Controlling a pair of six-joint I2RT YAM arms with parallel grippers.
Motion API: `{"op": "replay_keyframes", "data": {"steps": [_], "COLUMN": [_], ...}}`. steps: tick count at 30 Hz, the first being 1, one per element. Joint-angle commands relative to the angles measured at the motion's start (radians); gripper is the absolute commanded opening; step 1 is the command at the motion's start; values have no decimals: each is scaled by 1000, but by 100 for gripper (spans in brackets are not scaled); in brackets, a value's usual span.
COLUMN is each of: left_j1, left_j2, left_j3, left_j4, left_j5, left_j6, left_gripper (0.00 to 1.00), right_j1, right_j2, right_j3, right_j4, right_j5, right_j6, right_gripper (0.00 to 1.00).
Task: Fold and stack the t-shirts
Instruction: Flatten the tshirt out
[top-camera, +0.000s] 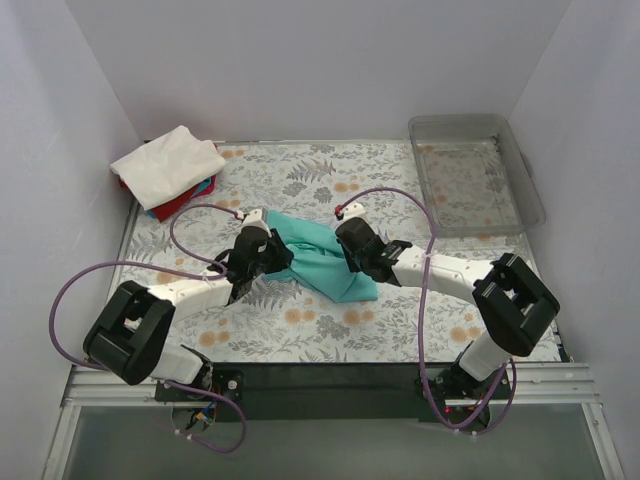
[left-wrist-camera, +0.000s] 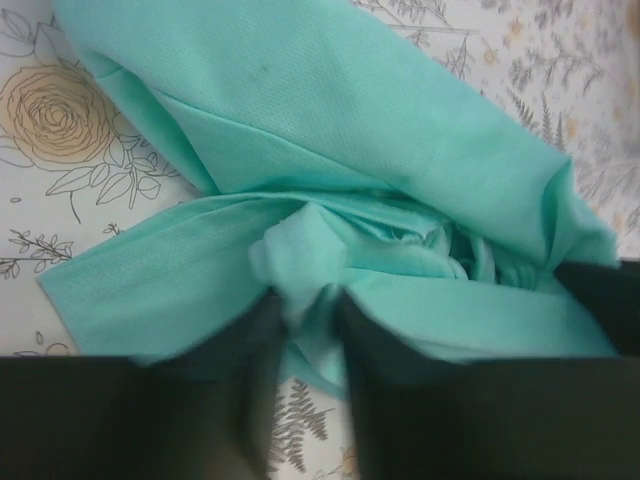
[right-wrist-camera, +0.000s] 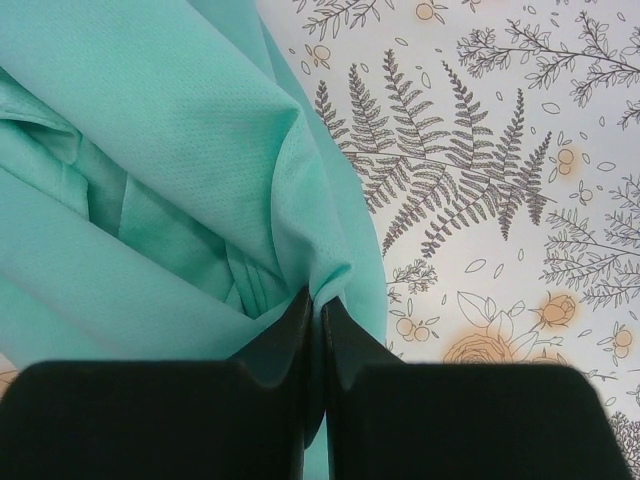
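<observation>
A teal t-shirt (top-camera: 318, 252) lies bunched in the middle of the floral table, between my two grippers. My left gripper (top-camera: 268, 250) is closing on a gathered fold at its left side; in the left wrist view the cloth (left-wrist-camera: 330, 160) bunches between the fingers (left-wrist-camera: 225, 360). My right gripper (top-camera: 350, 248) is shut on a fold at its right side; the right wrist view shows the teal cloth (right-wrist-camera: 150, 180) pinched between the closed fingers (right-wrist-camera: 290, 340). A stack of folded shirts stands at the back left: white (top-camera: 168, 162) on top, red (top-camera: 175, 205) and blue (top-camera: 203, 188) edges beneath.
A clear grey plastic tray (top-camera: 528, 190) stands at the back right. White walls enclose the table on three sides. The purple cables loop above both arms.
</observation>
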Motion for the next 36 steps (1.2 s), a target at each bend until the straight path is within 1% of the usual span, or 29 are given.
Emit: {"op": "replay_keyframes", "data": {"steps": [1, 2, 4, 6, 10, 12, 13, 14, 15, 17, 18, 19, 20, 21, 24, 25, 26, 28, 29, 30, 31, 32, 34, 36], "left_j1": [-4, -4, -6, -4, -4, -4, -4, -3, -4, -3, -3, -3, -4, -4, -19, -32, -71, -122, -174, -199, -220, -258, -286, -314], "left_j2": [-12, -19, -45, -80, -172, -214, -225, -232, -240, -248, -266, -275, -283, -288, -269, -262, -251, -196, -171, -113, -82, -53, 28, 97], "left_j3": [-18, -21, -9, 17, 117, 198, 227, 296, 328, 396, 445, 462, 479, 519, 548, 547, 542, 540, 542, 545, 550, 554, 550, 540], "left_j4": [56, 66, 68, 27, -38, -82, -97, -129, -145, -188, -191, -191, -196, -200, -205, -205, -185, -174, -159, -153, -150, -135, -115, -85], "left_j5": [18, 23, 32, 17, -12, -55, -72, -93, -93, -77, -37, -8, 24, 117, 233, 252, 252, 233, 232, 235, 236, 236, 242, 253], "left_j6": [7, 1, 8, 22, 60, 98, 112, 126, 143, 171, 174, 174, 171, 166, 142, 134, 139, 148, 152, 157, 157, 157, 149, 137], "left_gripper": [3, 0, 0, 0, 0, 0, 0, 0, 0, 0, 0, 0, 0, 0, 0, 0, 0, 0, 0, 0, 0, 0, 0, 0], "right_j1": [-3, -4, -8, -14, -26, -32, -38, -53, -63, -87, -93, -98, -110, -116, -153, -164, -178, -182, -182, -184, -182, -182, -182, -184], "right_j2": [-44, -39, -33, -16, -24, -34, -40, -40, -40, -27, -21, -10, -5, -2, -7, -19, -25, -54, -65, -77, -112, -132, -210, -273], "right_j3": [-2, 10, 32, 82, 194, 281, 311, 342, 404, 455, 477, 504, 511, 511, 463, 445, 401, 357, 309, 285, 259, 235, 163, 92], "right_j4": [26, 26, 26, 26, 14, 12, 11, 11, 11, 11, 8, 6, 5, 5, 3, 3, 3, 1, 1, 0, 0, 0, -6, -17], "right_j5": [-3, -5, -8, -5, 26, 55, 57, 55, 37, 15, 15, 20, 23, 35, 44, 46, 51, 87, 96, 103, 98, 92, 89, 119], "right_j6": [9, 6, -8, -23, -86, -114, -143, -155, -173, -189, -200, -203, -203, -200, -163, -151, -141, -120, -112, -94, -85, -75, -51, -39], "right_gripper": [1, 1, 1, 1, 1, 1, 1, 1, 1, 1, 1, 1, 1, 1, 1, 1, 1, 1, 6, 14, 29, 39, 58, 64]}}
